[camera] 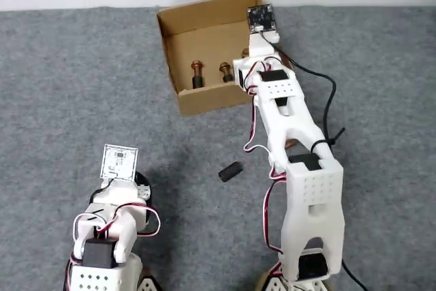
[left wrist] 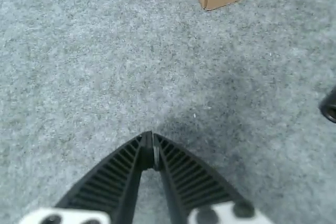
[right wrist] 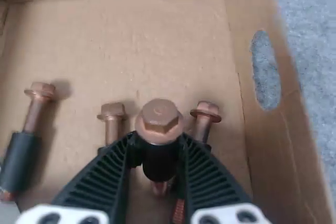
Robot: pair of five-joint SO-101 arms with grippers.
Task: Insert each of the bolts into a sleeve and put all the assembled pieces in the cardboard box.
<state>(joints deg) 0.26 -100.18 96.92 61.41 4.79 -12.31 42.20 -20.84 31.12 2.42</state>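
Shut and empty, the left gripper (left wrist: 151, 145) hangs over the near left of the surface (camera: 68, 100); a loose black sleeve (camera: 230, 171) lies at its middle; the right gripper (right wrist: 157, 142) clamps a sleeved bolt (right wrist: 159, 116) inside the cardboard box (camera: 204, 11) at the far edge.

The right arm (camera: 286, 110) hid the cardboard box's (camera: 204, 15) right side from above. A black sleeve (left wrist: 329, 106) was cut off at the left wrist view's edge; the right end effector (right wrist: 157, 142) screened two bolts' (right wrist: 112, 114) lower halves.

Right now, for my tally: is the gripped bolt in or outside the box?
In: right gripper holds the bolt between cardboard box walls.
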